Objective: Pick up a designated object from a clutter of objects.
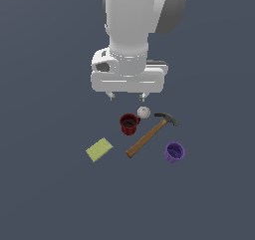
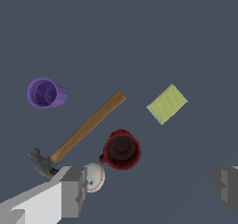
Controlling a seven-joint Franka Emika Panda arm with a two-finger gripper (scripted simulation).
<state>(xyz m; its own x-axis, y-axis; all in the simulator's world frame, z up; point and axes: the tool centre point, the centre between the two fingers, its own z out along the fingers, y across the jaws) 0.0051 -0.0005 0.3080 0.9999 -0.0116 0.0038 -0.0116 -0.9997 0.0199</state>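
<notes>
Still the approach step: tool (image 1: 127, 96) spread wide and empty, needs to get over the yellow-green sponge (image 1: 99, 150).

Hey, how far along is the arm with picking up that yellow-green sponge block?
Done: nothing visible yet. The yellow-green sponge block lies flat on the surface, apart from the dark red cup, hammer, baseball and purple cup.
In hand: nothing. The gripper hangs open and empty above the clutter, nearer the baseball and red cup than the block.
Left: moving over the block, descending, closing on it and lifting.
</notes>
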